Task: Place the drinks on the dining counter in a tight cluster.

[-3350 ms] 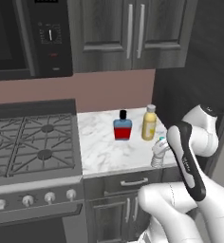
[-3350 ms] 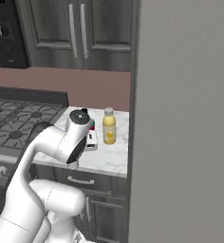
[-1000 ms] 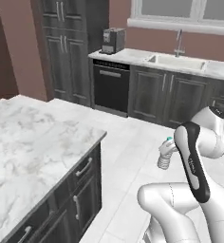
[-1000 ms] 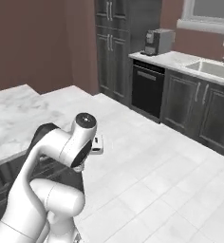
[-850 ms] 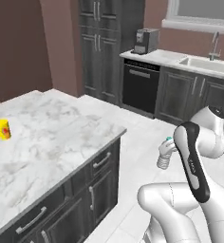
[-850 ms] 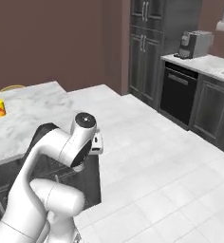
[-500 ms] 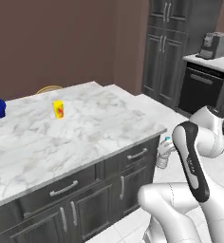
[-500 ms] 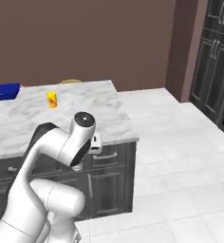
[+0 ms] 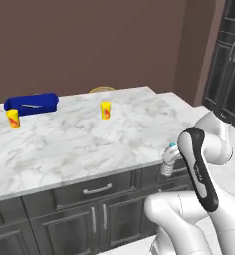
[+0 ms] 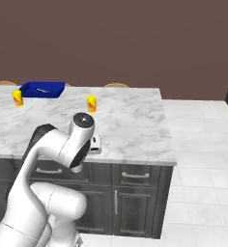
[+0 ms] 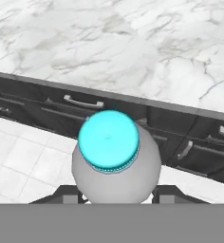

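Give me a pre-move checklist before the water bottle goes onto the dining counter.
1. Bottle held: ok. The end effector is shut on the water bottle, blue cap toward the camera.
2. Bottle over the dining counter: not ok. In the left base view the bottle hangs off the front edge, beside the cabinets.
3. Landing area bare: ok. The near marble carries nothing.
4. Nearby obstacles: ok. Two yellow cups and the blue tray sit farther back.
5. Other drinks to cluster with: cannot tell.
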You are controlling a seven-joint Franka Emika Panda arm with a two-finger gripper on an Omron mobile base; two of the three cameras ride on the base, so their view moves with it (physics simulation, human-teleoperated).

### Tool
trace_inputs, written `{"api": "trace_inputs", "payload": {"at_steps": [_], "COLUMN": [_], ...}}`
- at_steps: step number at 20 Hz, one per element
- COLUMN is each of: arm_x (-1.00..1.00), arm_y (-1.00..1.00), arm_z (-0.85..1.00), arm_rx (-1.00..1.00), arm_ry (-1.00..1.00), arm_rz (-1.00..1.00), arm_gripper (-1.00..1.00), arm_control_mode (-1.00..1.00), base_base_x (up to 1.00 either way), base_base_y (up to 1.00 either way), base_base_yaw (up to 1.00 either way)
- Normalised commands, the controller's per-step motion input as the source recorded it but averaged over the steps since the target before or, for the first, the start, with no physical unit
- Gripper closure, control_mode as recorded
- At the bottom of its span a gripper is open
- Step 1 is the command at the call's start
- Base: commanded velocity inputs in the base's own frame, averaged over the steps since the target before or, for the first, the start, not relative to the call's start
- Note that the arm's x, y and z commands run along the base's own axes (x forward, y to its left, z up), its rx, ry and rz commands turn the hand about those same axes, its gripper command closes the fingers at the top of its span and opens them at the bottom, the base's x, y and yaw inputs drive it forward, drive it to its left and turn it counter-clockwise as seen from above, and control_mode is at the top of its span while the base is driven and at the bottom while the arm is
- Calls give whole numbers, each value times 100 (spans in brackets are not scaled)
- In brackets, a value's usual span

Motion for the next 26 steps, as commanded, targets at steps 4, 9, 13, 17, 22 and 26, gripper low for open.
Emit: {"api": "trace_inputs", "payload": {"at_steps": [4, 9, 13, 17, 22, 26], "arm_x": [0, 0, 0, 0, 0, 0], "arm_y": [0, 0, 0, 0, 0, 0], "arm_z": [0, 0, 0, 0, 0, 0], "arm_rx": [0, 0, 0, 0, 0, 0], "arm_ry": [0, 0, 0, 0, 0, 0], "arm_rz": [0, 0, 0, 0, 0, 0], "arm_gripper": [100, 100, 100, 100, 100, 100], "arm_control_mode": [100, 100, 100, 100, 100, 100], "base_base_x": [47, 48, 47, 50, 25, 15], "base_base_y": [-9, -13, -12, -9, -1, 0], "base_base_yaw": [26, 19, 16, 13, 1, 0]}}
